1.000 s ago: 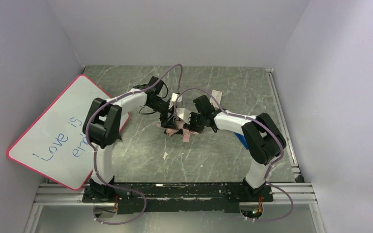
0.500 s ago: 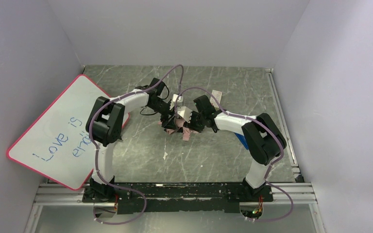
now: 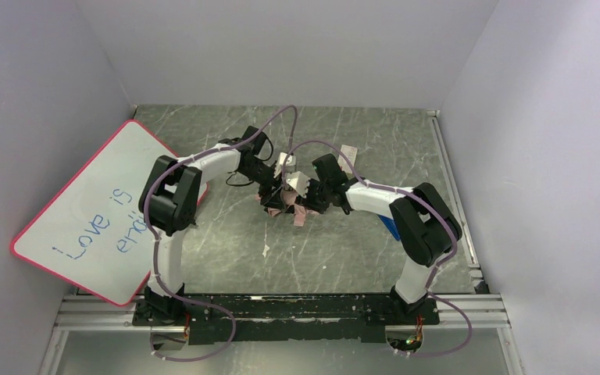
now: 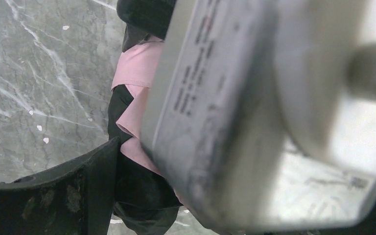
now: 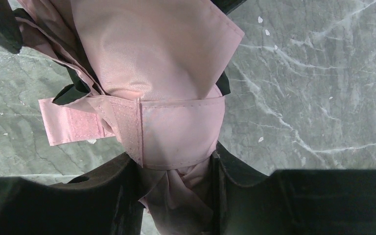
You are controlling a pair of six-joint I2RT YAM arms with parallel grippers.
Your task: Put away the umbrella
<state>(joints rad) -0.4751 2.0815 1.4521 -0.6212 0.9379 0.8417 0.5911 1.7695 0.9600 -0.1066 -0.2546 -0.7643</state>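
Although the umbrella (image 3: 285, 205) lies collapsed and bunched at the middle of the table (image 3: 226, 234), between the two arms, its folds are loose and its strap (image 5: 73, 125) hangs unfastened. Right gripper (image 5: 176, 171): clamped on the pink fabric bundle. Left gripper (image 3: 269, 186): just beside the bundle; a grey block (image 4: 254, 122) fills its wrist view, so open or gripping cannot be told. Judged stage: canopy gathered; wrapping the folds, fastening the strap and setting the umbrella aside appear left to do.
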